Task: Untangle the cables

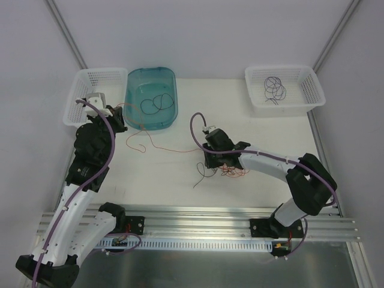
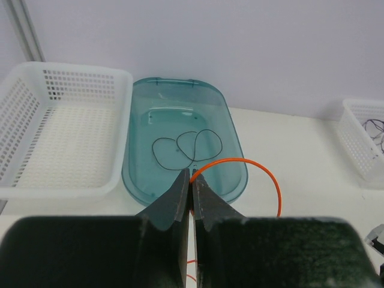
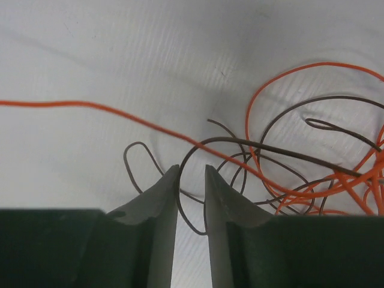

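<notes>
My left gripper (image 1: 118,118) (image 2: 192,174) is shut on the end of an orange cable (image 2: 266,172) beside the near rim of a teal tray (image 1: 174,90) (image 2: 130,157). That orange cable (image 1: 168,149) trails across the table to a tangle of orange and dark cables (image 1: 230,171). My right gripper (image 1: 209,162) (image 3: 192,171) hangs low over the tangle's left edge, jaws a little apart, with a dark cable loop (image 3: 192,204) lying between them. Orange strands (image 3: 90,105) cross the dark ones (image 3: 270,147). A black cable (image 1: 153,103) (image 2: 178,139) lies looped in the tray.
An empty white basket (image 1: 84,81) (image 2: 36,120) stands at the back left, next to the tray. Another white basket (image 1: 309,90) (image 2: 354,141) at the back right holds dark purple cables (image 1: 275,89). Metal rails run along the table's near edge (image 1: 198,225).
</notes>
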Action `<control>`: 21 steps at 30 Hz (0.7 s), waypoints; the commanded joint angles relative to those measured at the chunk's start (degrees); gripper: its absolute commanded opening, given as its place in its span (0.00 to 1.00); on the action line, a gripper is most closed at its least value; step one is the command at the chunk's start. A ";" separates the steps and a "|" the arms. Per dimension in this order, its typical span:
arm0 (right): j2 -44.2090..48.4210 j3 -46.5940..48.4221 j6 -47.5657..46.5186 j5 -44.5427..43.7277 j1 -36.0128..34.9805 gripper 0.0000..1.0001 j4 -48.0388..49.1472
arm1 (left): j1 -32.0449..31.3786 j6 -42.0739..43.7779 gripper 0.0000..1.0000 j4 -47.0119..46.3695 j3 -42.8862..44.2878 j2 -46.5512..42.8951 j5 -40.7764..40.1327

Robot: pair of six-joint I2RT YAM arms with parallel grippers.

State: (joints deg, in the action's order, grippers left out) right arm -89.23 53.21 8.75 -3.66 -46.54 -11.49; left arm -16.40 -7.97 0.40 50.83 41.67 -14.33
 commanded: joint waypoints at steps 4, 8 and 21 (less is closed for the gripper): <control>5.36 0.58 -1.27 -4.40 1.36 0.04 -2.38 | 0.58 2.78 0.00 -3.74 -1.43 -1.15 -12.64; 13.35 -1.70 -2.42 -7.76 8.82 0.01 -8.97 | 1.28 4.62 0.00 -3.66 -1.61 -1.15 -18.01; 37.10 -3.91 1.61 2.43 44.43 0.01 -19.10 | 8.84 6.47 0.00 -3.66 -1.78 -3.87 -24.87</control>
State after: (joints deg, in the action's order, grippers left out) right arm -52.97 47.90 8.51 -4.49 -4.19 -26.70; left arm -8.73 -2.92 -0.27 49.01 39.38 -36.64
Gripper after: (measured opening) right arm 0.020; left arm 0.009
